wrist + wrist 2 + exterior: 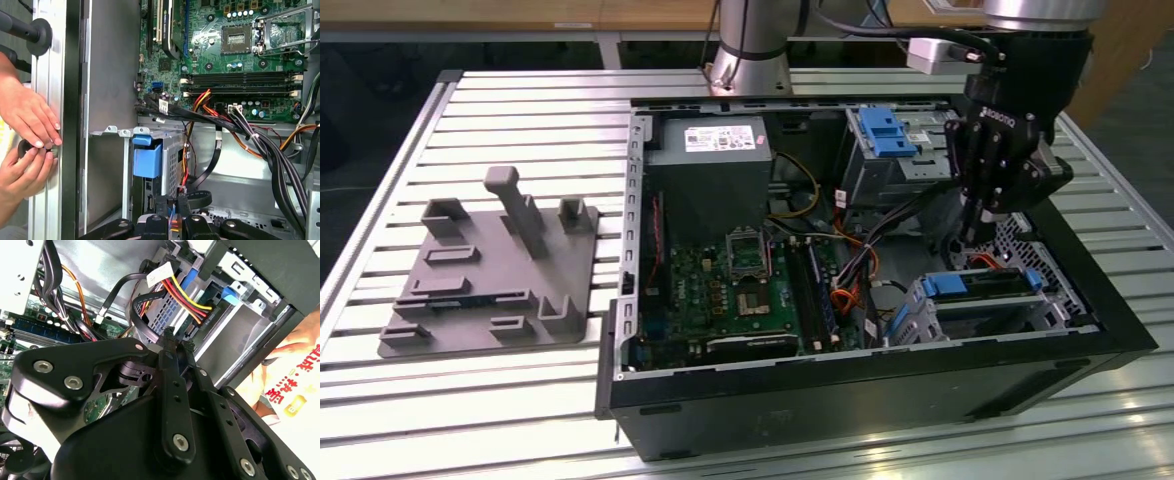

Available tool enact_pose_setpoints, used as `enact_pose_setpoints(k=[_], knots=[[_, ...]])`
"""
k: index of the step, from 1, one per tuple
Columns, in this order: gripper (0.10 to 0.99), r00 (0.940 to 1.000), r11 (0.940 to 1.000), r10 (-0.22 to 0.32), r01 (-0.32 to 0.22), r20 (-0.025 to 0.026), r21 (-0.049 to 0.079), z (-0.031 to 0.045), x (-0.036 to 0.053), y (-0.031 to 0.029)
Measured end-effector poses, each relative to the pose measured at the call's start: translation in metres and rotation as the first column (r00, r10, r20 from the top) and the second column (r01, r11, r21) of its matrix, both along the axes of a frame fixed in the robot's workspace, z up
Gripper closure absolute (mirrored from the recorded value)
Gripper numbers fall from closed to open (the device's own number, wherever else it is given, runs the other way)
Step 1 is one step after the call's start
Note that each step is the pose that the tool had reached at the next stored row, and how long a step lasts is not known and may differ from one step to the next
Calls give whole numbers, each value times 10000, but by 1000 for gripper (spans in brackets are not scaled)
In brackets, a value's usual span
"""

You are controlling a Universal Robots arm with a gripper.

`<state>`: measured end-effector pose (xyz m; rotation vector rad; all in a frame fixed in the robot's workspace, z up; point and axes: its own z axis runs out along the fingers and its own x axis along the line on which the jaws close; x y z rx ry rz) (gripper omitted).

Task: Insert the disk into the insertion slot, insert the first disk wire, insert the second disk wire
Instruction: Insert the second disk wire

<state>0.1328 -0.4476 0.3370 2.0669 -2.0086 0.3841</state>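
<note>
The claw (178, 340), closest to the lens in the second wrist view, has its fingers pinched nearly together on what looks like the plug end of a black wire (216, 152). It hangs inside the computer case (854, 400), just beside the disk (991, 284), which already sits in the insertion slot (172, 162). Red, yellow and orange wires (187, 295) reach the disk's rear edge. I judge a wire step is in hand; seating this plug calls for squaring it to its port.

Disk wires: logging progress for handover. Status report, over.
Gripper low inside the case, beside coloured wire bundle. Disk sits in insertion slot. Person's hands at table edge.
</note>
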Motion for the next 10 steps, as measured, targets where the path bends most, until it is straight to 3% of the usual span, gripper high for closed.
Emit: enact_pose_setpoints(k=[2, 6, 8, 10], knots=[[890, 10000, 10000, -1, 1, -79, 1, 0, 29, -1], [890, 9995, 10000, 0, 0, -304, 0, 0, 99, -5], [890, 9993, 10000, 0, 0, -379, 3, 0, 133, -10], [890, 9992, 10000, 2, 0, -410, 31, 0, 154, -27]])
